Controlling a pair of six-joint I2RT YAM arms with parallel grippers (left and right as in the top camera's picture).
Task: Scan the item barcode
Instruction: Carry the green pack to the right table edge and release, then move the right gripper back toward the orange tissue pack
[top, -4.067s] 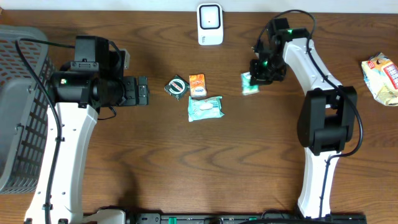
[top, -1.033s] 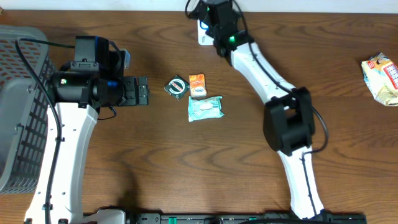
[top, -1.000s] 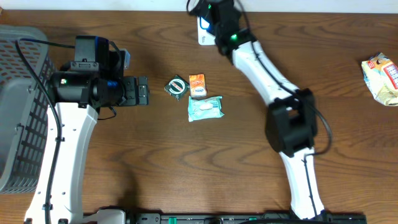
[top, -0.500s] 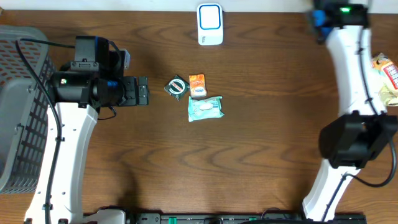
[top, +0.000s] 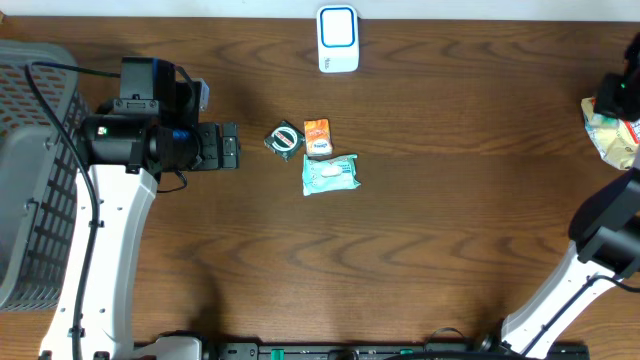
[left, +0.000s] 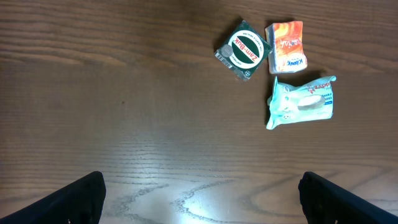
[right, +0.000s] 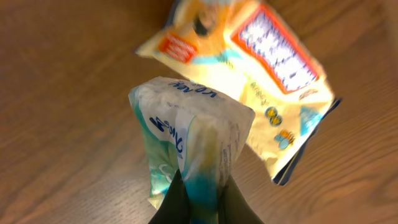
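1. The right claw (right: 199, 190) is clenched on the bottom seam of a white-and-teal soft packet (right: 189, 134). The packet stands up from the jaws with its printed side towards the wrist camera. Pinching the seam leaves both flat faces bare, which suits showing a barcode.
2. The held packet is at the table's 3 o'clock edge, over a yellow snack bag (right: 249, 74) that lies flat on the wood. The wrist view is too close and steep to tell whether the packet touches the bag or hangs just above it.
3. The scanner (top: 338, 38) stands at 12 o'clock by the far edge, well apart from the packet. Judgement: no read is possible from here, so this looks like a set-down spot beside the snack bag, not a presenting pose.
4. The left claw (top: 232, 147) is spread wide with nothing in it. It sits at 9 o'clock with its jaws pointing towards 3 o'clock. Judgement: it is parked clear of the right arm's path, yet near the next items.
5. At the centre is a cluster of three items. The green tin (top: 284, 138) and orange packet (top: 317, 137) lie just beside each other, and the teal wipes pack (top: 331, 173) is at 6 o'clock of the orange one. They are grouped within reach of both arms.
6. A grey basket (top: 30, 200) sits at the 9 o'clock edge, behind the left arm.
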